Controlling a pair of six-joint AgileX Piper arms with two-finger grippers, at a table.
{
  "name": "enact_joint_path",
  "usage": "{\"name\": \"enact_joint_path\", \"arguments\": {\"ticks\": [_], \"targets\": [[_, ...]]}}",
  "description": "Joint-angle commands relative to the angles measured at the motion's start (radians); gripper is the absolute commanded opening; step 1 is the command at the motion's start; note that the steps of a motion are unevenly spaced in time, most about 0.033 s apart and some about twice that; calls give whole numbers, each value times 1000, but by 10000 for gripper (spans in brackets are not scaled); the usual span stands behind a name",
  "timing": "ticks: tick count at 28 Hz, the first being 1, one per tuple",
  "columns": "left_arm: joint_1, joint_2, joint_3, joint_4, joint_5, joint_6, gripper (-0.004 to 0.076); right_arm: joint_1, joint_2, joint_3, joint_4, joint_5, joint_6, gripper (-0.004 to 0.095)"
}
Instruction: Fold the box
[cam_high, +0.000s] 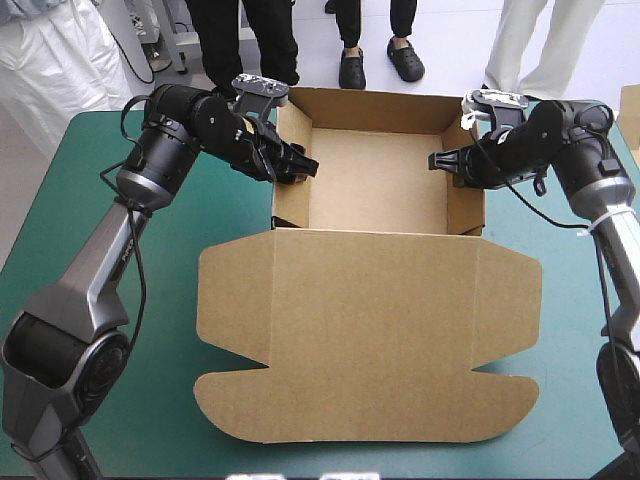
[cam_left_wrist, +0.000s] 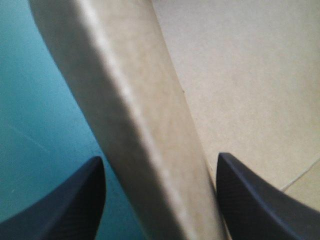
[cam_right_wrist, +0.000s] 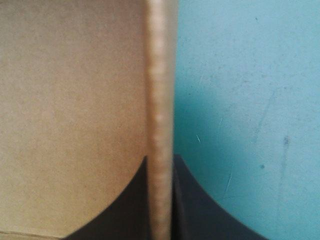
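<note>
The brown box (cam_high: 372, 185) stands as an open tray on the far half of the table. Its walls are raised and its lid (cam_high: 368, 335) lies flat toward the front edge. My left gripper (cam_high: 296, 166) is at the tray's left wall (cam_left_wrist: 135, 110). In the left wrist view this gripper (cam_left_wrist: 160, 156) is open, one black finger on each side of the thick folded wall. My right gripper (cam_high: 448, 162) is at the right wall (cam_right_wrist: 159, 75). In the right wrist view this gripper (cam_right_wrist: 160, 157) is shut on that wall's top edge.
Bare teal-green cover (cam_high: 160, 300) shows to the left and right of the lid and outside both side walls. The lid's rounded front flaps reach close to the table's front edge. A pale edge (cam_high: 630, 110) shows at the far right corner.
</note>
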Motion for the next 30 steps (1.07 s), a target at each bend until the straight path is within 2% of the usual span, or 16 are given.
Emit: {"name": "enact_joint_path", "arguments": {"ticks": [1, 7, 11, 17, 24, 30], "targets": [[-4, -39, -41, 25, 47, -21, 452, -1, -47, -32, 49, -20, 5, -8], [-4, -36, -41, 39, 45, -40, 381, -1, -47, -32, -17, 13, 18, -8], [-4, -17, -41, 60, 45, -78, 264, 4, -47, -32, -46, 29, 29, -7], [-4, 18, -41, 97, 45, -101, 123, 67, -37, -32, -185, 42, 108, -7], [-4, 50, -41, 157, 45, -101, -34, 147, 33, -32, -211, 42, 159, -2], [-4, 63, -23, 256, 34, -101, -32, 167, 99, -36, -206, 5, 197, -2]]}}
